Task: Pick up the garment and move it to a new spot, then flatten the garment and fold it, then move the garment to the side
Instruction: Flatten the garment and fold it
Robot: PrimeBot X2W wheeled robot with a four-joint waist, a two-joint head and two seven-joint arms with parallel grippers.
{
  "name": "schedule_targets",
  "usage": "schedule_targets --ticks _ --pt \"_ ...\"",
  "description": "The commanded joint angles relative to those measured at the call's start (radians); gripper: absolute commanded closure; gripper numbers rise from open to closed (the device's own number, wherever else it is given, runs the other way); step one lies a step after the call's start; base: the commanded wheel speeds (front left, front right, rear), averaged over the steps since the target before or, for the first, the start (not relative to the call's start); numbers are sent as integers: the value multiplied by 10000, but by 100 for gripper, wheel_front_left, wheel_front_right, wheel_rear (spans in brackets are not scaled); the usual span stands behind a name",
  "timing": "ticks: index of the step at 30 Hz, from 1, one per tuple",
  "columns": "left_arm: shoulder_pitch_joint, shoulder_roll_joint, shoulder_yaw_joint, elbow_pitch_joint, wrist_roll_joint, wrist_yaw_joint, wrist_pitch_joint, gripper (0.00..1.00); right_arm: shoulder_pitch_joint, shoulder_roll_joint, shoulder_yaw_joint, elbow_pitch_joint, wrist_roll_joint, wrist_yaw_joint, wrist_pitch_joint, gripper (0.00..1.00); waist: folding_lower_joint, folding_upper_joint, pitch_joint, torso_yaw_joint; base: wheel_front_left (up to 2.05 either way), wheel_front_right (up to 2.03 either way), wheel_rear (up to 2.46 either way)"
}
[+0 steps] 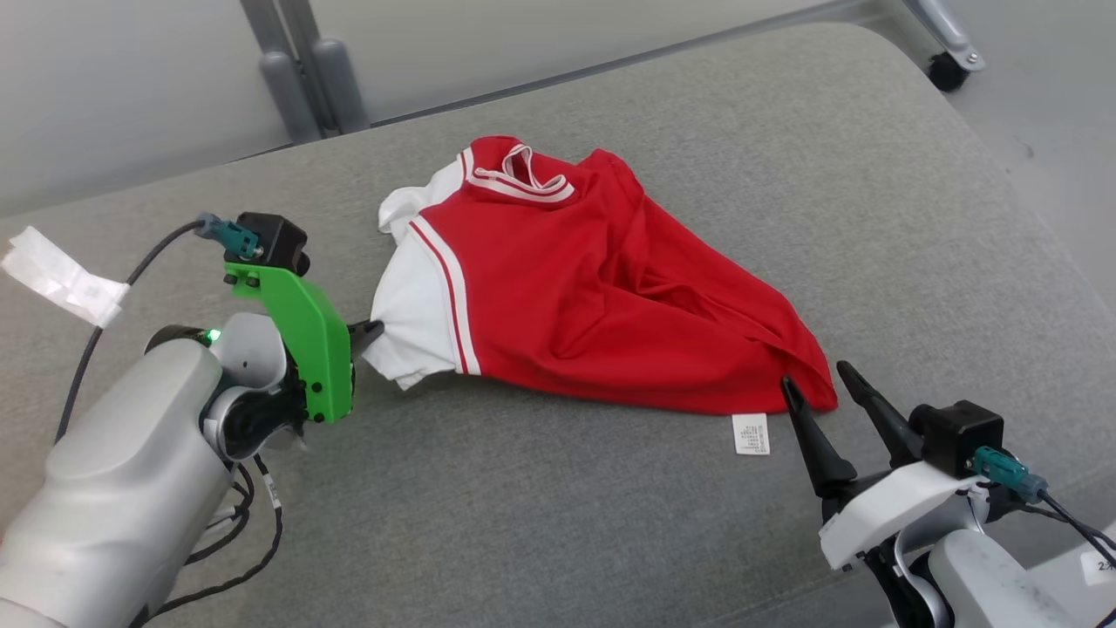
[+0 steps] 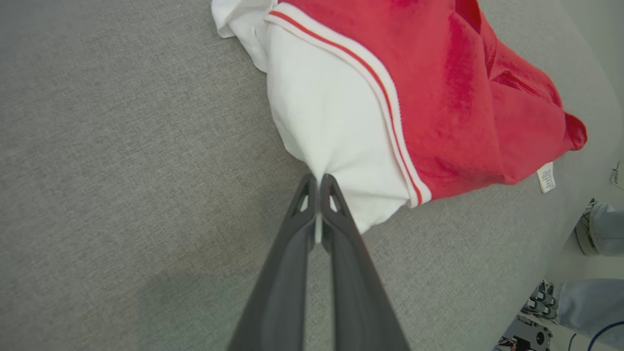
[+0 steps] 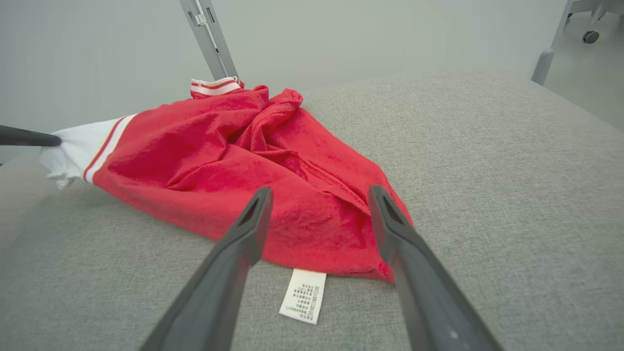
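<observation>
You have no wording here that reads clearly. The white care label (image 1: 751, 433) (image 3: 303, 295) hangs from the garment (image 1: 593, 279) at its near hem, close to the red corner. It carries several short rows of dark print, too fine to make out even from the right wrist camera. Well off to the garment's right, a white sticker (image 1: 1100, 565) shows a cut-off mark, possibly a 2.

Big grey cloth table (image 1: 558, 532) w/ round corners. Pale grey floor (image 1: 1037, 122) around it. Grey metal legs (image 1: 340, 83) stand at the back, & a small black wheel (image 1: 946, 70) far right. Someone's shoe (image 2: 587, 228) & jeans (image 2: 585, 302) by the table.
</observation>
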Motion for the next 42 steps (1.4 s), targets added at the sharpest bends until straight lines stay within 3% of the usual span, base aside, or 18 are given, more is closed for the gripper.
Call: schedule_targets --ticks 1,5,9,14,18,22,23,24,25,29,31,42 --pt "87 257 79 -252 -159 3 -98 100 196 -47 5 12 -28 -14 -25 0 0 0 -424 697 0 0 0" --pt "330 911 258 -1084 -175 106 -313 100 352 -81 118 38 32 -14 -25 0 0 0 -608 1209 0 0 0" --pt "799 1695 343 -2229 -39 505 -379 100 423 -115 150 40 61 -14 -25 0 0 0 -685 1562 0 0 0" --pt "2328 2413 276 -4584 -257 1466 -563 100 528 -156 182 53 93 -14 -25 0 0 0 -732 1758 0 0 0" --pt "3704 2041 -119 -5896 -310 2107 -1049 100 518 -196 256 88 119 -14 -25 0 0 0 -699 1732 0 0 0" --pt "4552 1062 -500 -5975 -156 2456 -1851 100 419 -258 321 121 184 -14 -25 0 0 0 -607 1653 0 0 0" --pt "4607 850 -624 -5733 69 2554 -2029 75 392 -287 336 128 204 -14 -25 0 0 0 -585 1644 0 0 0" --pt "4613 646 -703 -5496 170 2632 -2178 33 365 -320 336 138 202 -14 -25 0 0 0 -563 1642 0 0 0" --pt "4615 346 -725 -5213 228 2701 -2385 0 329 -348 346 152 195 -14 -25 0 0 0 -554 1642 0 0 0" --pt "4575 -182 -772 -4520 308 2523 -2782 0 289 -471 337 170 230 -14 -25 0 0 0 -536 1673 0 0 0" --pt "4555 -58 -710 -4478 341 2458 -2888 0 329 -501 310 176 235 -14 -25 0 0 0 -561 1711 0 0 0" --pt "5100 2097 1050 -6498 -721 2978 -3183 0 628 -473 196 107 211 -14 -25 0 0 0 -704 1719 0 0 0"
